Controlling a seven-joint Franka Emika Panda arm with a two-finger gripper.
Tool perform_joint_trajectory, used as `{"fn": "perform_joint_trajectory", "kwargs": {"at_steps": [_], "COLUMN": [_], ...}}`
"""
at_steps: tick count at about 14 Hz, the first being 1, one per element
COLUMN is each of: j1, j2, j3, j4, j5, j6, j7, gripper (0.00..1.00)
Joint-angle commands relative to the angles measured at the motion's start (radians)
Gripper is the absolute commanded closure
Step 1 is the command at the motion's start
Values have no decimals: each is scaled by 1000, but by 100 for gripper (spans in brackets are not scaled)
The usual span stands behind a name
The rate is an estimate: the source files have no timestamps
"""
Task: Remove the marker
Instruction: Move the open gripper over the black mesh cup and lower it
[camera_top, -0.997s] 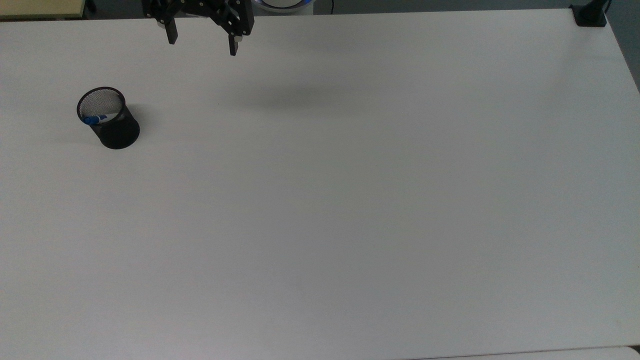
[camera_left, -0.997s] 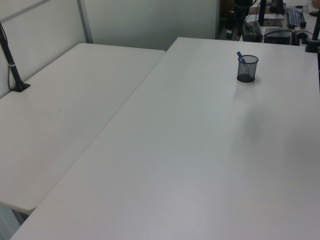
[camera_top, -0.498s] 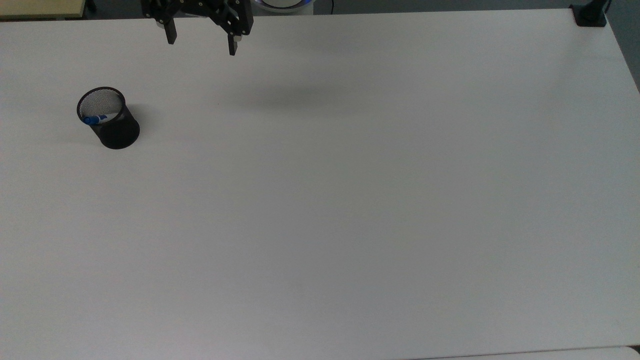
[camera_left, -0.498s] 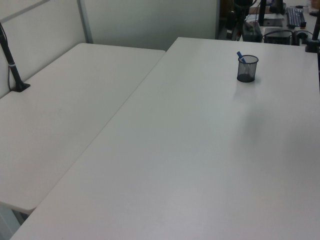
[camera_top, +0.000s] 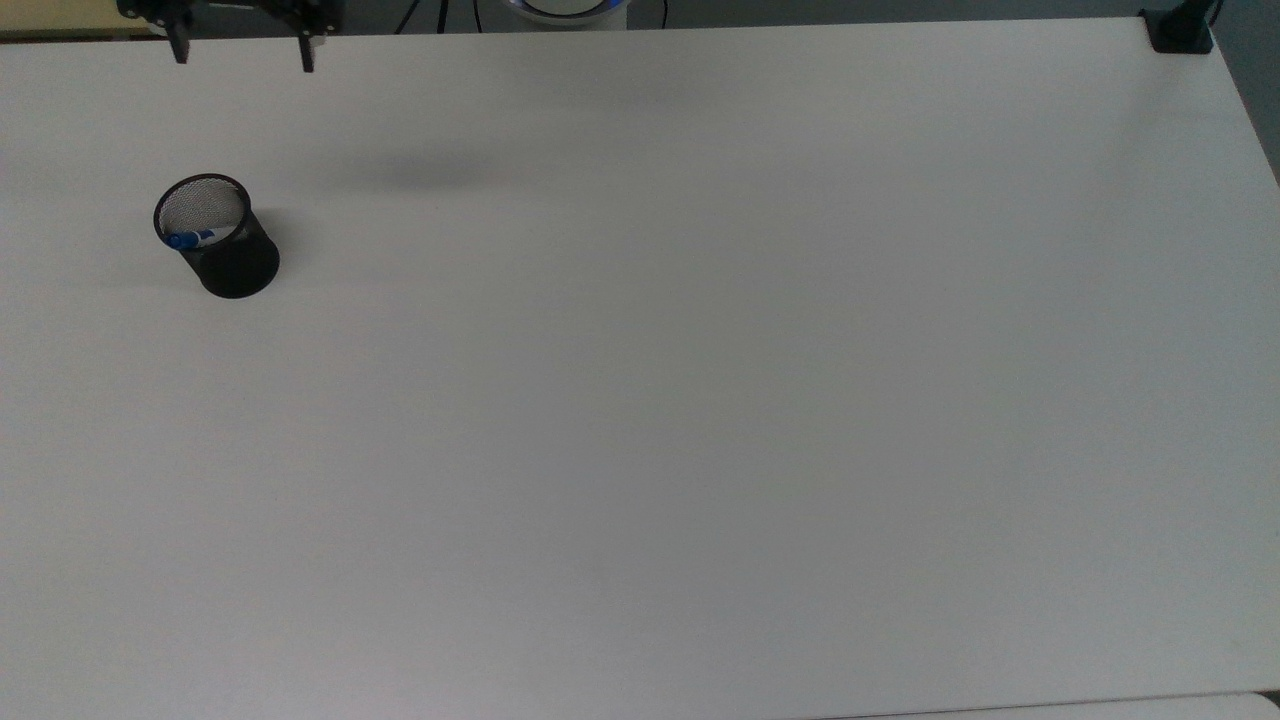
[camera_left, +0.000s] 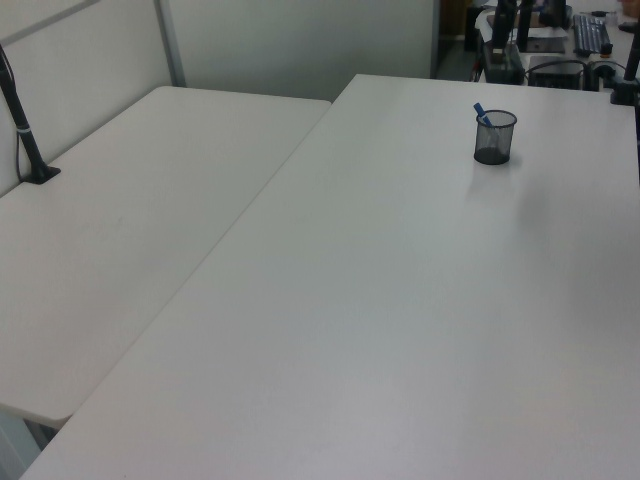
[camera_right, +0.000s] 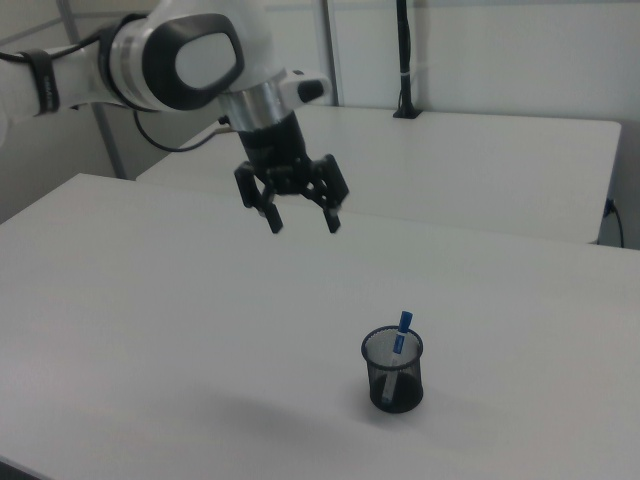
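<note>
Gripper hangs high with fingers spread wide and empty, while the marker stands tilted inside the mesh cup on the tabletop.

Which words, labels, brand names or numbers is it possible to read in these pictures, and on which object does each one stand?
No text can be read in any view.
The marker, standing in the black mesh cup: any print on its white barrel is too small to read.
The gripper, the white arm and the white table: no lettering or sign is visible.
</note>
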Motion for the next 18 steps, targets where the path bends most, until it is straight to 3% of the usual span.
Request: {"fn": "perform_joint_trajectory", "kwargs": {"at_steps": [1,4,9,11,14,18], "j1": [-26,-42,-47,-46,-46,-47], "j2": [23,78,212,238,246,198], "j3": [-54,-109,-120,-120,-120,-120], "j4": [-77,-207,-204,-200,-175,-160], "j5": [-20,-8,93,136,257,258], "j6": [126,439,631,653,662,625], "j7": [-47,-33,52,68,72,69], "gripper": [0,0,4,28,100,100]}}
